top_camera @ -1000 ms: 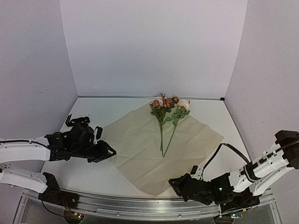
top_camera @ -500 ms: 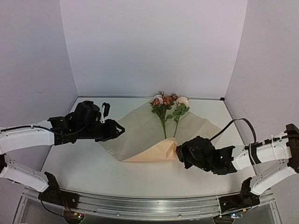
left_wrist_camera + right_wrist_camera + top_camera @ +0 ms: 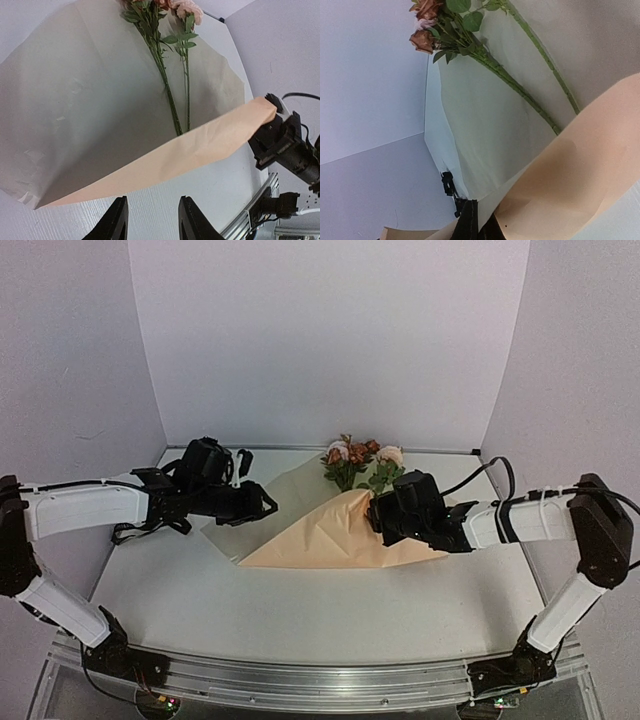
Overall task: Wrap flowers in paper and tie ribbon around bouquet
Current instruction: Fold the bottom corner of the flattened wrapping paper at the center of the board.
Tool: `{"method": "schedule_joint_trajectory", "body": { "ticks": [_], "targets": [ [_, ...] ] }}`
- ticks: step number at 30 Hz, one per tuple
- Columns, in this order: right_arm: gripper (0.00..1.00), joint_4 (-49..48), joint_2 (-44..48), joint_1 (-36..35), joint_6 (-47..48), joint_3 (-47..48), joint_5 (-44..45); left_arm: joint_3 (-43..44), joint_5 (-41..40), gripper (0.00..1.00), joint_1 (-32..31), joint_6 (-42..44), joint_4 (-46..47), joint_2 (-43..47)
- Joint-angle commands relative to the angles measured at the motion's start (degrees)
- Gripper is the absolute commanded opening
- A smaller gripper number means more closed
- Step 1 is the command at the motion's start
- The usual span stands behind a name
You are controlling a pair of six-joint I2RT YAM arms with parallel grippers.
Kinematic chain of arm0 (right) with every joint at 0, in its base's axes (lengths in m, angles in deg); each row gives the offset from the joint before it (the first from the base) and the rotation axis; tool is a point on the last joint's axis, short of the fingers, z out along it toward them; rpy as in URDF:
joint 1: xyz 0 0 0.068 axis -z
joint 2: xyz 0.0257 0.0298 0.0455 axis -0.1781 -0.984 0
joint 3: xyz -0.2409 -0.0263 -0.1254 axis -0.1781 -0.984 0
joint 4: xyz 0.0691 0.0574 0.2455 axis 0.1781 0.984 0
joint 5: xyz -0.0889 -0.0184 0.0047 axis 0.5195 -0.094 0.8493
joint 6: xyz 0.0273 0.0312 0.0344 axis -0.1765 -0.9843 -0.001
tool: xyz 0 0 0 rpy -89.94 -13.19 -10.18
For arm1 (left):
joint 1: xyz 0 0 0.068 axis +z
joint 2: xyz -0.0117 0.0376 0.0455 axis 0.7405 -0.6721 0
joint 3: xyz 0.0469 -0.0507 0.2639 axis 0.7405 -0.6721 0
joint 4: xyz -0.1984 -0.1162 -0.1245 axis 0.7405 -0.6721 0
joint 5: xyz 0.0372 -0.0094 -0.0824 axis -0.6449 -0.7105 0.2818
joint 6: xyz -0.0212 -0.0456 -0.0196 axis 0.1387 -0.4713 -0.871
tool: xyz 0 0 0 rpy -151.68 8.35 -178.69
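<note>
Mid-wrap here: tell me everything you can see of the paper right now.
The paper is a large creased kraft sheet, dull tan on top and warmer peach underneath, lying on the white table. Its near corner is lifted and folded back over the lower stems of the flowers, which rest on it with blooms at the far corner. The right gripper is shut on that lifted corner. The left gripper is open beside the left edge, apparently not touching it.
</note>
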Motion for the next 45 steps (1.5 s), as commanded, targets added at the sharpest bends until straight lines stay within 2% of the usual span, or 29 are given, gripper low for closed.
{"method": "schedule_joint_trajectory", "body": {
  "ticks": [1,4,11,15,21,26,28,33,38,45],
  "targets": [
    [0.00,0.5,-4.0,2.2,0.6,2.6,-3.4,4.0,9.0,0.37,0.0,4.7,2.5,-3.9],
    [0.03,0.6,-4.9,2.9,0.1,2.2,-2.7,5.2,12.1,0.36,0.0,5.8,2.4,-7.2],
    [0.41,0.5,-6.5,4.3,1.3,3.7,-4.0,6.4,16.9,0.35,0.0,5.7,3.3,-13.9],
    [0.50,1.1,-4.3,5.2,4.8,3.8,-3.7,6.9,18.5,0.34,0.0,5.1,4.3,-16.6],
    [0.56,4.5,-1.4,5.9,16.9,6.5,-5.2,8.7,20.2,0.33,-0.1,4.6,5.2,-19.6],
    [0.61,14.1,1.6,5.8,30.8,11.0,-10.8,12.8,19.7,0.32,-0.1,5.2,3.9,-24.1],
    [0.61,19.0,3.0,5.5,35.7,11.6,-12.7,15.0,19.2,0.32,0.0,5.5,3.2,-26.0],
    [0.57,21.8,8.3,2.7,47.3,7.1,-16.7,19.2,19.2,0.31,0.0,6.4,1.2,-29.3],
    [0.57,22.1,8.4,-1.0,52.1,3.8,-20.1,21.6,19.5,0.31,0.1,6.6,0.4,-31.0],
    [0.54,24.6,4.1,-5.2,52.2,4.2,-16.2,24.7,19.8,0.31,0.3,7.8,-1.3,-33.4]
  ]
}}
